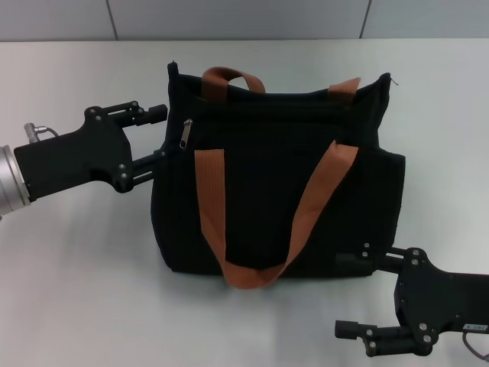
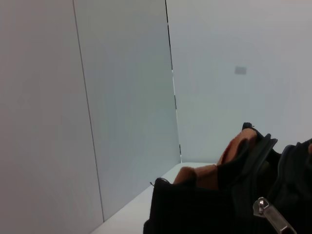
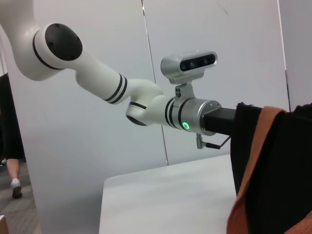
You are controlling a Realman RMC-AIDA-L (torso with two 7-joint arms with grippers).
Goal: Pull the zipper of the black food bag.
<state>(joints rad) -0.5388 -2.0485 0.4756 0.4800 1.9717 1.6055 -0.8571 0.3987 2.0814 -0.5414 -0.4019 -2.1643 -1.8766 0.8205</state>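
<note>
Silver zipper (image 1: pixel 186 133) dangling, black food bag (image 1: pixel 275 191) upright.

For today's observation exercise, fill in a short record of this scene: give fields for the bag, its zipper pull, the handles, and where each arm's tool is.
bag: black food bag on a white table
zipper: silver pull hangs at the bag's upper corner on the robot's left, untouched
handles: two orange straps, one draped down the near face
left tool: open, fingers either side of the bag's left edge, close to the pull
right tool: open, at the bag's lower near corner on the robot's right
</note>
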